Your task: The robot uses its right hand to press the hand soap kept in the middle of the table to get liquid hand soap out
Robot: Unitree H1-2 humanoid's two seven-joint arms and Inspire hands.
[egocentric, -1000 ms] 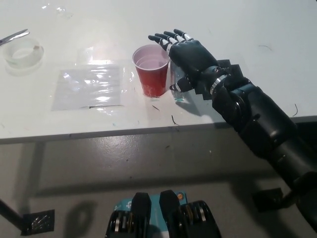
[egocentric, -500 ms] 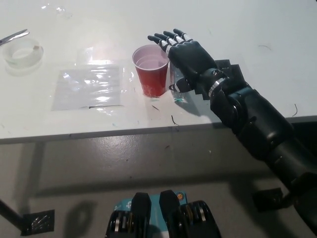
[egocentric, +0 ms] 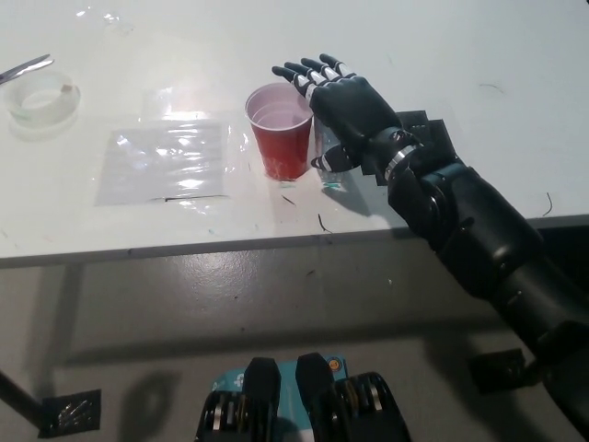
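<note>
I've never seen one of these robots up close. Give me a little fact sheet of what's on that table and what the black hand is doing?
Surface: white table
Right hand: black, fingers spread, palm down over the soap bottle
Soap bottle: clear, mostly hidden beneath the hand, just right of the cup
Red cup: upright, beside the hand's fingers
Plastic sheet: clear, flat, left of the cup
Roll of clear tape: far left
Left hand: not in view
Soap coming out: cannot tell
</note>
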